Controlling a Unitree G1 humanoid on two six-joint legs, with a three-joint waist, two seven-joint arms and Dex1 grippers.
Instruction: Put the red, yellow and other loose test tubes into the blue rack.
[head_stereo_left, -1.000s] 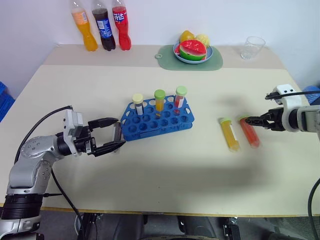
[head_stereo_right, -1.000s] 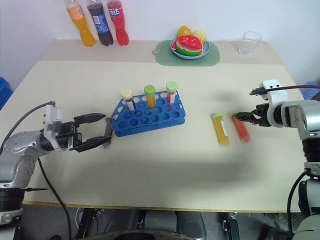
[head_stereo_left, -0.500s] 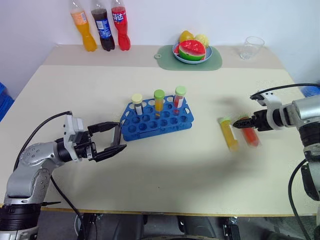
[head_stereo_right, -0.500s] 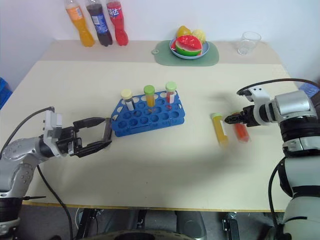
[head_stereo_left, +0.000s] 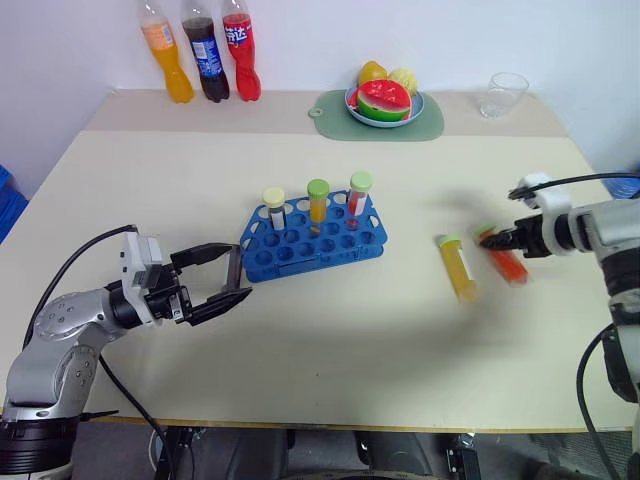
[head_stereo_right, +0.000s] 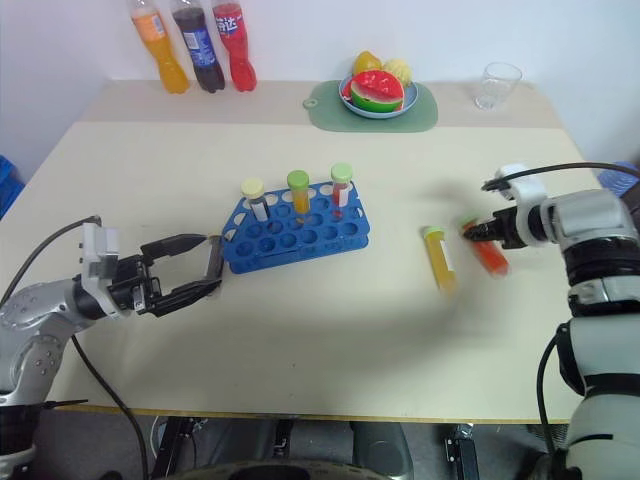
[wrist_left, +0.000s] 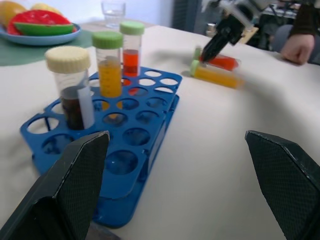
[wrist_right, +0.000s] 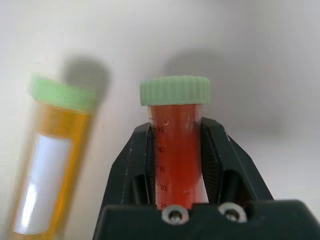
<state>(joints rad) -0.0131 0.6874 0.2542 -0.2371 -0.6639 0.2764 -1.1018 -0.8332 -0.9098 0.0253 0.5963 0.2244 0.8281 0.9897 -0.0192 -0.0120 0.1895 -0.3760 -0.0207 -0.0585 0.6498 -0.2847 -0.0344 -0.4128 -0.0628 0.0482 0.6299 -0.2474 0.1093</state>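
Note:
The blue rack (head_stereo_left: 315, 240) stands mid-table and holds three upright tubes: a cream-capped dark one (head_stereo_left: 275, 208), a green-capped orange one (head_stereo_left: 319, 200) and a green-capped red one (head_stereo_left: 359, 193). My left gripper (head_stereo_left: 232, 273) hovers open just left of the rack, holding nothing. To the rack's right, the yellow test tube (head_stereo_left: 459, 268) lies on the table. Beside it, my right gripper (head_stereo_left: 487, 241) is shut on the red test tube (wrist_right: 176, 135) just below its green cap, the fingers (wrist_right: 142, 150) pressing both sides. The yellow tube (wrist_right: 52, 155) lies free alongside.
Three soda bottles (head_stereo_left: 205, 55) stand at the back left. A fruit plate (head_stereo_left: 385, 100) on a green mat and an empty glass (head_stereo_left: 505, 95) sit at the back. A person's hand (wrist_left: 300, 47) rests beyond the table's right side.
My right gripper has closed its fingers onto the red tube, which now lies slightly more askew. The left gripper has stayed open beside the rack.

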